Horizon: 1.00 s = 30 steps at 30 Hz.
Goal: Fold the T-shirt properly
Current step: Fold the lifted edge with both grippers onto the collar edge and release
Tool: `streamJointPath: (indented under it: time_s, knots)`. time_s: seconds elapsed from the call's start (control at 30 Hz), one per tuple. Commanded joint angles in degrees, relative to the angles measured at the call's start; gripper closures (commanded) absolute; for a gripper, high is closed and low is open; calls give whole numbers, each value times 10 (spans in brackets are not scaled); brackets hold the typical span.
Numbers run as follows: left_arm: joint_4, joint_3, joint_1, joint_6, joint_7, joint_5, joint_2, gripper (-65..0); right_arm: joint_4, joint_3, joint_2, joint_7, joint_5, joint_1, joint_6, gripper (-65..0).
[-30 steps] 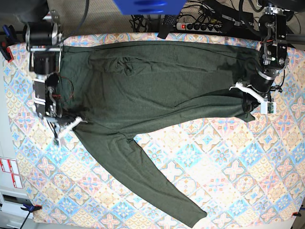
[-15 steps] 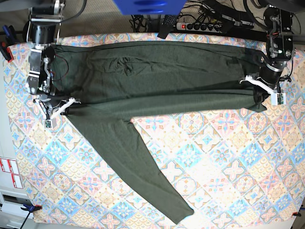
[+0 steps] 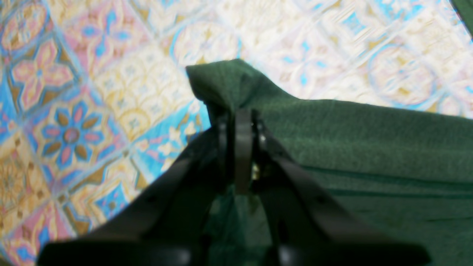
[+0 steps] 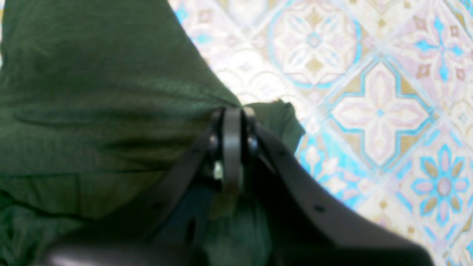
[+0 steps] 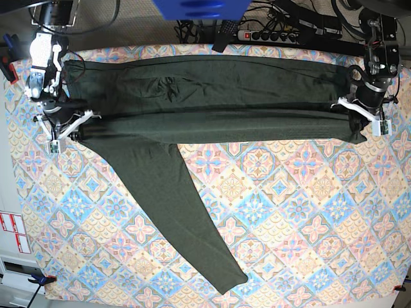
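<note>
Both claws, left [image 5: 357,123] and right [image 5: 67,128], are clamped tight on opposite ends of the shirt [image 5: 212,96], stretched in a folded band across the far side of the table [image 5: 302,218]; its loose sleeve [image 5: 186,218] could drag and skew the fold.

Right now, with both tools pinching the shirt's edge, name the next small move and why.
Probably lower both ends and release: the left tool and right tool hold the T-shirt stretched into a band, while one sleeve trails unfolded.
</note>
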Motion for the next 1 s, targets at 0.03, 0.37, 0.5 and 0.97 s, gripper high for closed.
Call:
streamJointPath:
  time_s: [0.03, 0.37, 0.5, 0.97]
  knots:
    - [-6, -5, 1, 3, -12, 2, -10, 0, 23, 12, 10, 11, 2, -11, -2, 0]
    - [-87, 18, -24, 3, -14, 2, -10, 0, 48, 28, 9, 11, 2, -62, -2, 0]
    - [-90, 42, -28, 3, -14, 3, -10, 0, 48, 28, 8, 11, 2, -75, -2, 0]
    - [-103, 96, -29, 3, -12, 4, -10, -5, 44, 24, 7, 11, 0, -90, -2, 0]
